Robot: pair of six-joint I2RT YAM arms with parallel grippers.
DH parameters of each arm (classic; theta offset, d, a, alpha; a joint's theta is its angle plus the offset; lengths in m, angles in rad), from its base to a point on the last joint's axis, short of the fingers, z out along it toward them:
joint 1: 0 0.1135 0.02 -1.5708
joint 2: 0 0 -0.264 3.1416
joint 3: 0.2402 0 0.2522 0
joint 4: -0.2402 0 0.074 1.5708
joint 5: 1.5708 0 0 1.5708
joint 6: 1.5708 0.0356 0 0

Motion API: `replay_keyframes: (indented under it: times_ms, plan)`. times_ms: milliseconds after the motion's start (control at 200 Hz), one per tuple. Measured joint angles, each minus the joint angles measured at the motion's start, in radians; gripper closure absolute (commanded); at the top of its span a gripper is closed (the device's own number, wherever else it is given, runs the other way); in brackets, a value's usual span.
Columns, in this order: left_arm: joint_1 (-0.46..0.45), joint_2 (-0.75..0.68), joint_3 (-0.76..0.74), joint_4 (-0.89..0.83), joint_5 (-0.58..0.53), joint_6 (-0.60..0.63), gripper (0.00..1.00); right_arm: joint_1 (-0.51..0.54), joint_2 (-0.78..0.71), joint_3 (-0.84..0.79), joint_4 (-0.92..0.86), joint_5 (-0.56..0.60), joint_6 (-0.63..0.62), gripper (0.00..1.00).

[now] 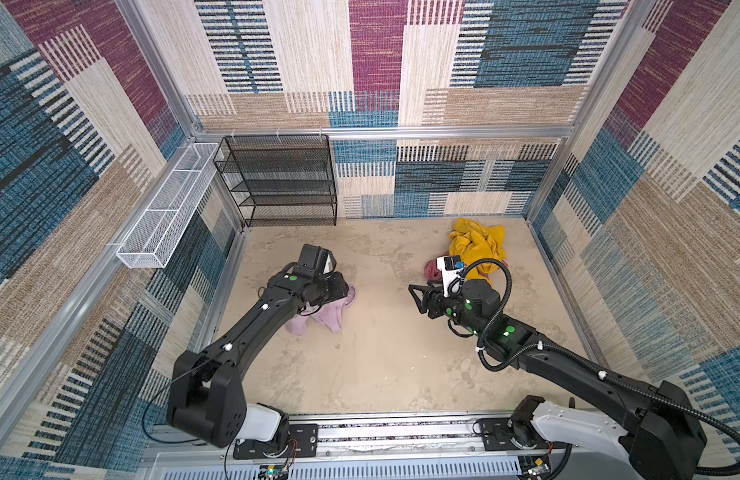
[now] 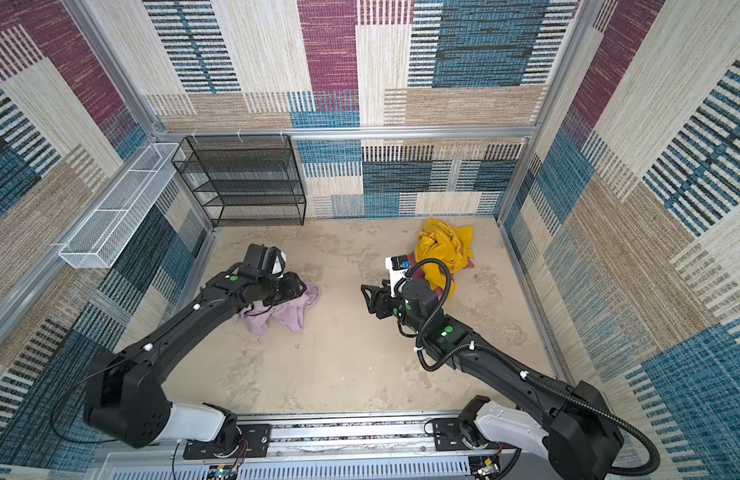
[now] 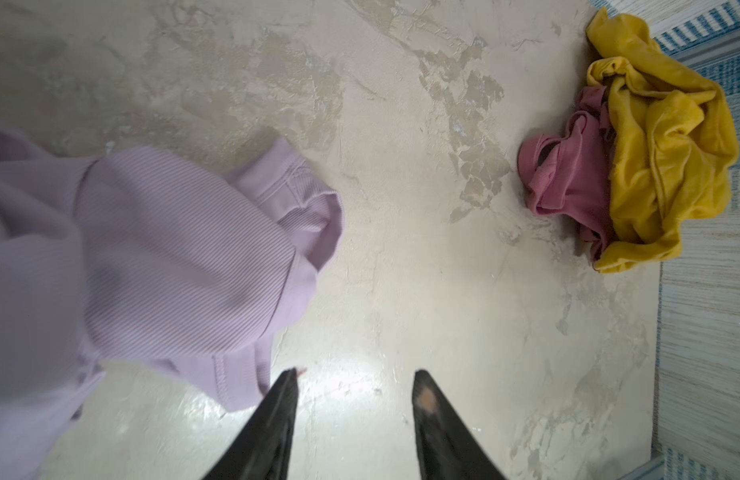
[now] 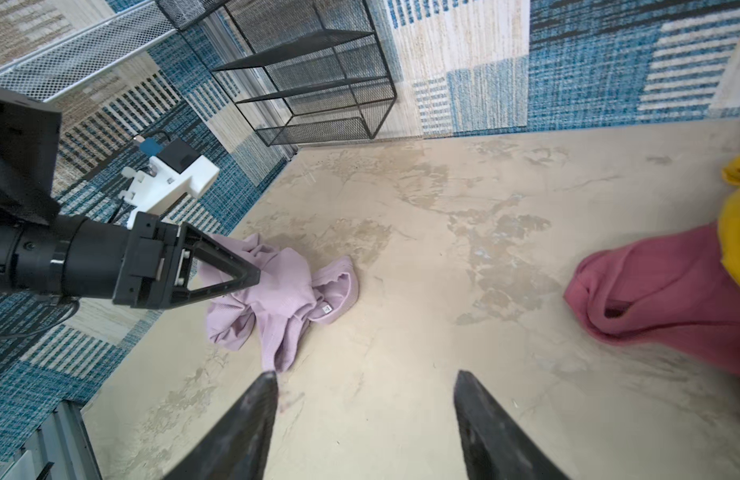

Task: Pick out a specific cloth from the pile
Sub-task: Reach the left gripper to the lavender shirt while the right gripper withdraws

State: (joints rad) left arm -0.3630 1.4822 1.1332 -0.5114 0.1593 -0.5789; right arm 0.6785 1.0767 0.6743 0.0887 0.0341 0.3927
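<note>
The pale lilac-pink ribbed cloth [image 3: 160, 232] lies crumpled on the beige tabletop [image 1: 381, 365], well apart from the mustard-yellow and rose-red cloth pile [image 1: 478, 245]. Probably light and floppy; best to pinch a raised fold or hem. The left gripper [image 3: 356, 371] and right gripper [image 4: 366, 372] both have their jaws apart and empty.

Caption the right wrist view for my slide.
Open right tool above the tabletop; lilac cloth lies by the left tool, apart from the rose-red cloth.

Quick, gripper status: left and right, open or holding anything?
Left gripper: open, empty; the pale lilac ribbed cloth lies loose beside its fingers, not held.
Right gripper: open, holding nothing.
</note>
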Motion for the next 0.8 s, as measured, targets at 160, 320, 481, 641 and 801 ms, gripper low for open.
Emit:
replay_keyframes:
  times_ms: [160,320,481,641,801]
  plan:
    - [-0.029,0.163,0.092,0.033,-0.026,0.007,0.52,-0.027,-0.055,-0.045,-0.017,0.004,0.021,0.3]
    - [-0.039,0.279,0.145,0.051,-0.052,0.015,0.53,-0.043,-0.099,-0.06,-0.034,0.012,0.025,0.29]
    - [-0.039,0.359,0.167,0.053,-0.078,0.03,0.54,-0.049,-0.115,-0.066,-0.033,0.019,0.028,0.29]
    - [-0.044,0.4,0.185,0.059,-0.102,0.034,0.56,-0.051,-0.109,-0.066,-0.034,0.019,0.028,0.29]
    - [-0.045,0.446,0.218,0.062,-0.105,0.041,0.61,-0.053,-0.103,-0.066,-0.034,0.022,0.028,0.28]
